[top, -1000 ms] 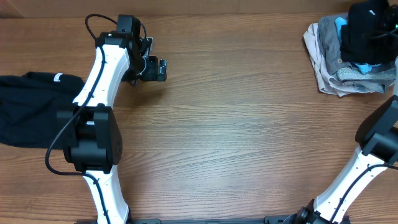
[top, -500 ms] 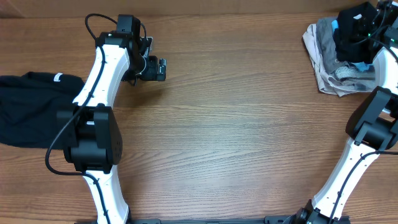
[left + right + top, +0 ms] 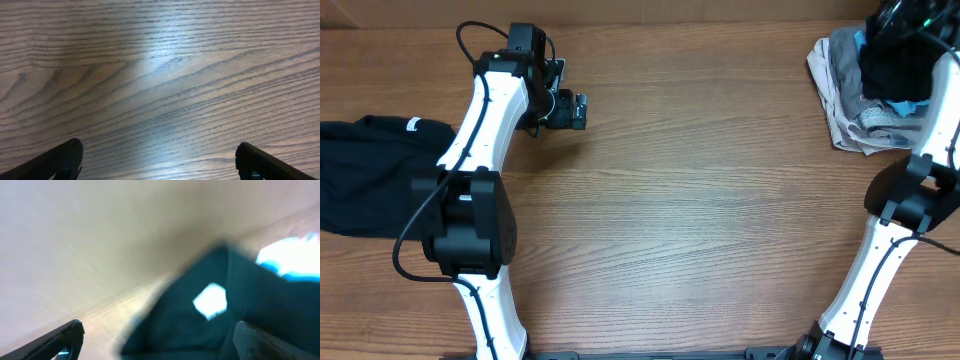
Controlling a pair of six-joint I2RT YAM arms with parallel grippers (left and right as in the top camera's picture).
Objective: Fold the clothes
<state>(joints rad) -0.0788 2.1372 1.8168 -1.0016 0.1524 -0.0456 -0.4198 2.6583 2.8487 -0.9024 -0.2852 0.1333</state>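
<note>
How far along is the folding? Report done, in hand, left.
Done: the garments stacked at the right look folded; the black T-shirt at the left edge of the table lies rumpled. In hand: the right gripper hangs open over another black garment atop the mixed pile; the left gripper is open above bare wood. Left: folding the black T-shirt.

Left arm (image 3: 485,115) extended forward with the left gripper (image 3: 160,164) spread wide; right arm (image 3: 892,262) stretched far forward and upright, the right gripper (image 3: 157,344) likewise spread wide.
</note>
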